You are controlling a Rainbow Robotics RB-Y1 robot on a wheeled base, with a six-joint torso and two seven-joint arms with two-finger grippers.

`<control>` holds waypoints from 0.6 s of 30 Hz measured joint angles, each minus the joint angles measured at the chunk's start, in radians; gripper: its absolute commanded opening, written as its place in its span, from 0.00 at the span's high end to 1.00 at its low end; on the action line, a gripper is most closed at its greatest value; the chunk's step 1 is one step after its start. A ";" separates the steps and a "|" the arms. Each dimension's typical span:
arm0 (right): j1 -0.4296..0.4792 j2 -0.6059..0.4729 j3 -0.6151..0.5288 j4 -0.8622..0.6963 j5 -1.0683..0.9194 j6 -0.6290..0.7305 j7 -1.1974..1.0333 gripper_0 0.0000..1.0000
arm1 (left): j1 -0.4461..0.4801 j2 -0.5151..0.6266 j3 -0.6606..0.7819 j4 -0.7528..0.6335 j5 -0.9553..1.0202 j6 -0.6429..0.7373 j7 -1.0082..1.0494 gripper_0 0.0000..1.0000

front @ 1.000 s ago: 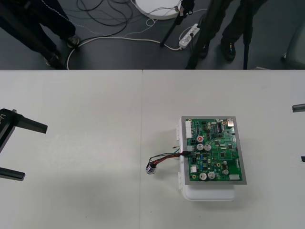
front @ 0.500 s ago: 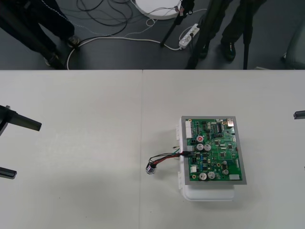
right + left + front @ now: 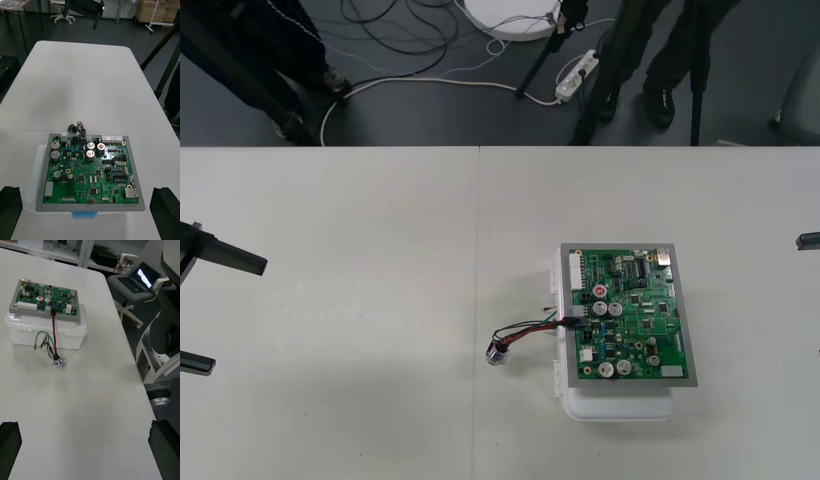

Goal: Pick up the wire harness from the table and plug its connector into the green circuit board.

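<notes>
The pale counter (image 3: 360, 420) carries a white base (image 3: 620, 408) topped by the green circuit board (image 3: 630, 315). The wire harness (image 3: 525, 332) has its black plug (image 3: 578, 312) in the board's 9 o'clock edge (metal socket (image 3: 498, 352) lying on the counter). The left gripper (image 3: 238, 317) at 9 o'clock and the right gripper (image 3: 808, 240) at 3 o'clock stand wide apart, empty.
</notes>
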 measured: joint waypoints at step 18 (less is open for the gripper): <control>0.000 0.000 0.000 0.000 0.000 0.000 0.000 0.00 | 0.000 0.000 0.000 0.000 0.000 0.000 0.000 0.00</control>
